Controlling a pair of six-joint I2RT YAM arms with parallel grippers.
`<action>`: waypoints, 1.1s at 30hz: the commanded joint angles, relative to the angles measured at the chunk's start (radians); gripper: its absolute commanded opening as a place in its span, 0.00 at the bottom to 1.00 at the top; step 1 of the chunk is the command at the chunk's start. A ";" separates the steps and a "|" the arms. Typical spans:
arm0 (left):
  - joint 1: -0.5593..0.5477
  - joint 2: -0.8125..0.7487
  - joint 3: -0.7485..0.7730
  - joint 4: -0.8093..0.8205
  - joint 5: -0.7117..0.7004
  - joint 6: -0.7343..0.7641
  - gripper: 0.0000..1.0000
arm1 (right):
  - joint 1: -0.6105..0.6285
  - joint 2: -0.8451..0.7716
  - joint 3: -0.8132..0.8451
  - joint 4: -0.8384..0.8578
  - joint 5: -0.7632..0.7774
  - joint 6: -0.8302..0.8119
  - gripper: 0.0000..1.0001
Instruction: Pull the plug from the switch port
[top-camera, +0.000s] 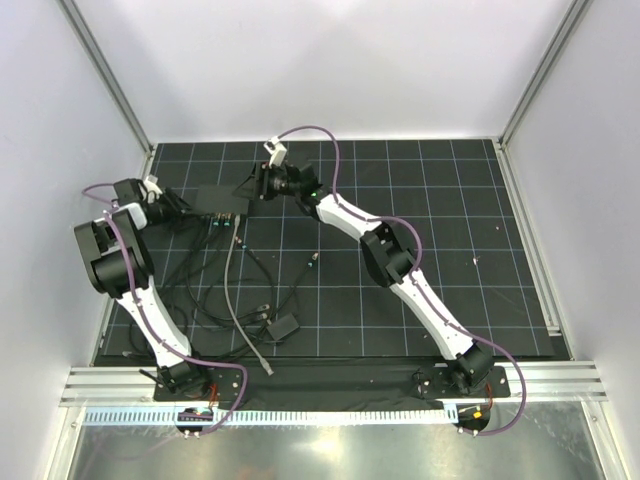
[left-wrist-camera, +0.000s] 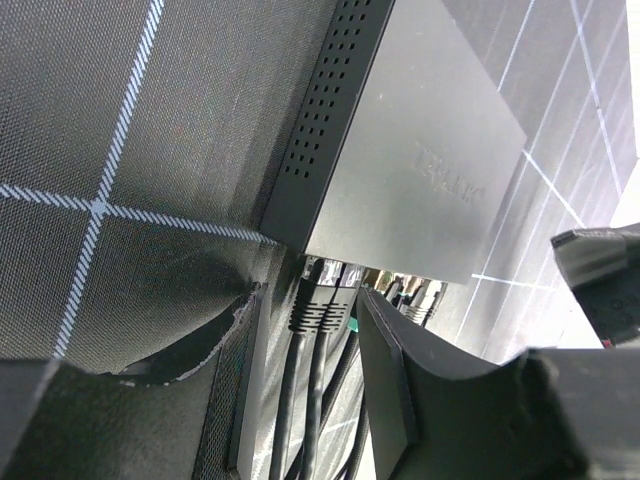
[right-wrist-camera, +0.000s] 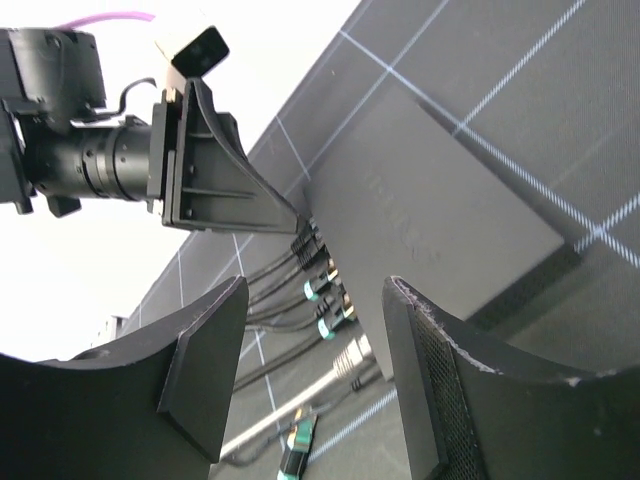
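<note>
The switch (top-camera: 222, 201) is a flat dark-grey box lying at the back left of the mat; it also shows in the left wrist view (left-wrist-camera: 420, 140) and the right wrist view (right-wrist-camera: 440, 220). Several plugs sit in its port edge. My left gripper (left-wrist-camera: 312, 375) straddles two black plugs (left-wrist-camera: 320, 300) side by side in their ports, with a small gap on the left side. In the top view the left gripper (top-camera: 183, 207) is at the switch's left end. My right gripper (right-wrist-camera: 312, 375) stands open around the switch's other end, near a grey-cabled plug (right-wrist-camera: 352, 360). Two teal-booted plugs (right-wrist-camera: 322, 292) sit between.
A tangle of black cables (top-camera: 205, 290) runs from the switch toward the near edge. A small black block (top-camera: 284, 327) lies on a thin cable. A grey cable (top-camera: 236, 300) crosses the mat. A loose teal plug (right-wrist-camera: 297, 450) lies by the right gripper. Walls enclose the mat.
</note>
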 joint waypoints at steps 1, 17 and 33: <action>0.013 0.010 -0.016 0.079 0.071 -0.028 0.44 | 0.010 0.047 0.092 0.059 -0.008 0.041 0.63; 0.017 0.047 -0.029 0.078 0.030 -0.120 0.42 | 0.029 0.119 0.164 0.079 0.040 0.057 0.64; 0.017 0.069 0.018 -0.062 -0.058 -0.111 0.36 | 0.038 0.117 0.124 -0.004 0.143 0.061 0.54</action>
